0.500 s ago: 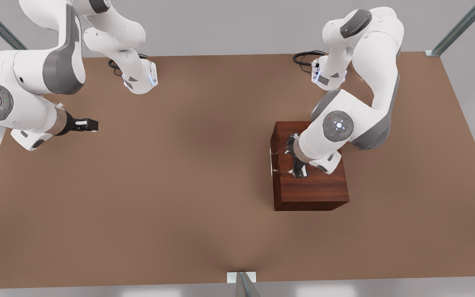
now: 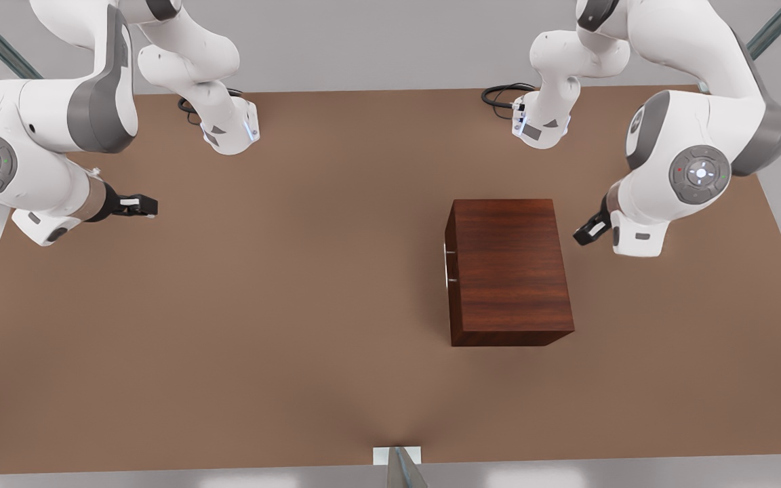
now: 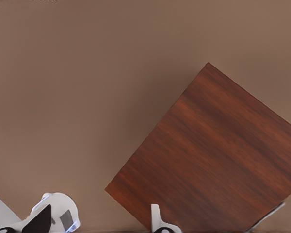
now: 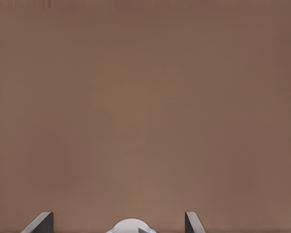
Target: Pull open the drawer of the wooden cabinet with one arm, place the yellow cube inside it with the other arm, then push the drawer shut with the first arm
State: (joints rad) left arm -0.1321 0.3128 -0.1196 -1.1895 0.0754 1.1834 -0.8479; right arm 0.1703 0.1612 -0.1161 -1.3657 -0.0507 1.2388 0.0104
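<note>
The wooden cabinet (image 2: 509, 271) stands right of the table's centre, and its grained top (image 3: 218, 160) shows in the left wrist view. Its drawer sits flush in the face turned toward the front view's left, where the thin silver handle (image 2: 446, 265) shows. The yellow cube is out of view. My left gripper (image 2: 588, 232) hangs just off the cabinet's far right corner, fingers apart and holding nothing. Far off at the front view's left, my right gripper (image 2: 139, 204) waits above bare table, its fingertips (image 4: 41, 222) spread and empty.
The brown table (image 2: 295, 325) stretches wide around the cabinet. Two white arm bases (image 2: 231, 129) (image 2: 539, 125) with black cables stand at the back edge. A small metal post (image 2: 401, 464) sits at the middle of the front edge.
The left arm has swung up and away from above the cabinet's top to its right side. The right arm has barely shifted.
</note>
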